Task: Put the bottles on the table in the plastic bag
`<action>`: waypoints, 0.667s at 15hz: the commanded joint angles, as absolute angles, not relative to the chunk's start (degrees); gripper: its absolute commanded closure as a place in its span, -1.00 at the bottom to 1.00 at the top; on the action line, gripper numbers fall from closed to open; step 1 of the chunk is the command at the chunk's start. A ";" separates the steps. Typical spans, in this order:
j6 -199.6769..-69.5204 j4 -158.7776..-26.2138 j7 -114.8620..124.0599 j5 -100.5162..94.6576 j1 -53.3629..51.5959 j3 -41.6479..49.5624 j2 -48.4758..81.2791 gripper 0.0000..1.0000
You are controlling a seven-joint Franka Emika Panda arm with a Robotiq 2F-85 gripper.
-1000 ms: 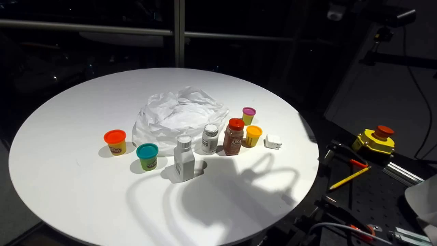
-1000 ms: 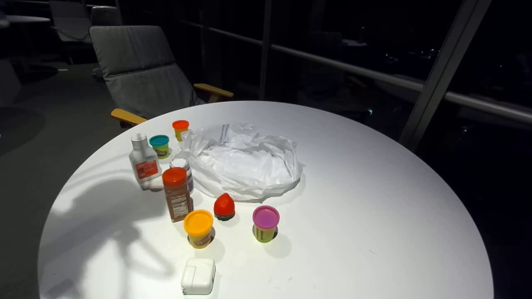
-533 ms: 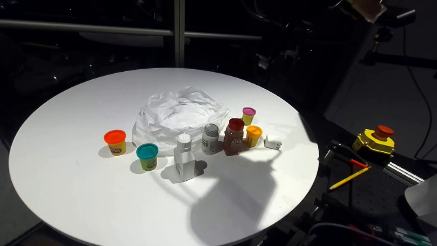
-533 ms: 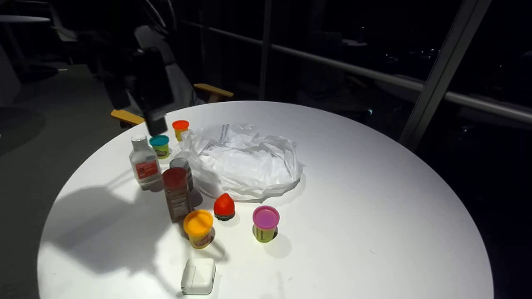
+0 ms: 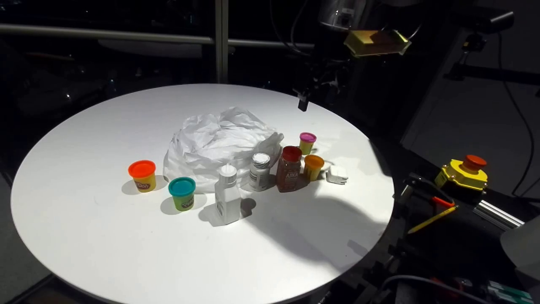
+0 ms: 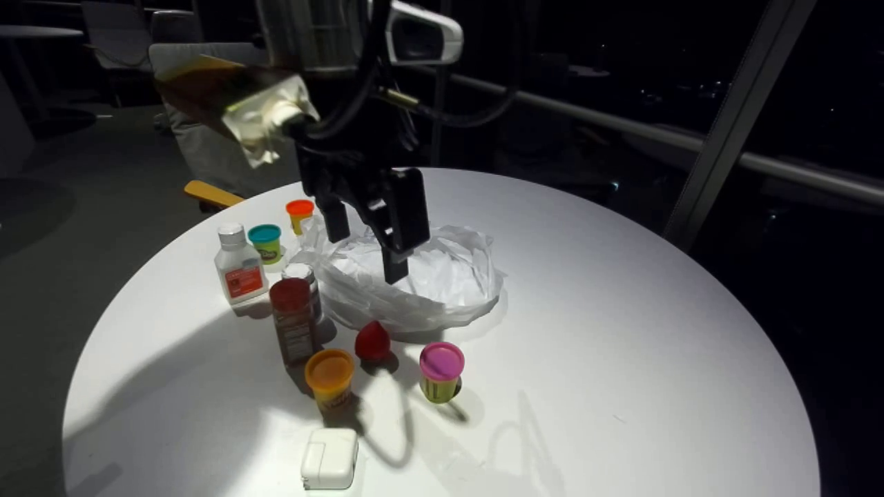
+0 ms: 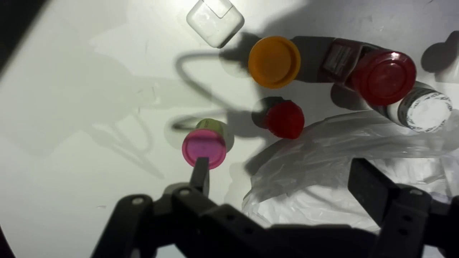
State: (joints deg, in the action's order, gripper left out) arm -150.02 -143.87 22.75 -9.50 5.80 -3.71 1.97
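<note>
My gripper (image 7: 281, 172) hangs above the round white table (image 6: 621, 359), its fingers spread wide. In an exterior view I clock from the crumpled whitish plastic-film bag (image 6: 457, 279) lying there: orange-lidded yellow pot (image 6: 330, 376) at seven o'clock, purple-lidded yellow pot (image 6: 442, 369) at five, red-capped red-brown bottle (image 6: 293, 321) at eight, round white bottle (image 6: 309, 276) just behind it, flat-sided white bottle (image 6: 239, 268) at nine, teal-lidded green pot (image 6: 266, 241) between nine and ten, and, farthest, red-lidded yellow pot (image 6: 300, 212) at ten.
</note>
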 commanded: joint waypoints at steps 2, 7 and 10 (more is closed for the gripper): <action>-150.04 -137.26 21.20 -6.27 4.53 0.98 11.64 -1.00; -150.44 -133.10 20.73 -3.25 4.33 3.99 18.30 -1.00; -149.71 -131.29 18.93 1.17 4.88 3.94 21.06 -1.00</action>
State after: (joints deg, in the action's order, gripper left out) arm -150.16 -134.27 21.11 -2.86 5.39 3.32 18.25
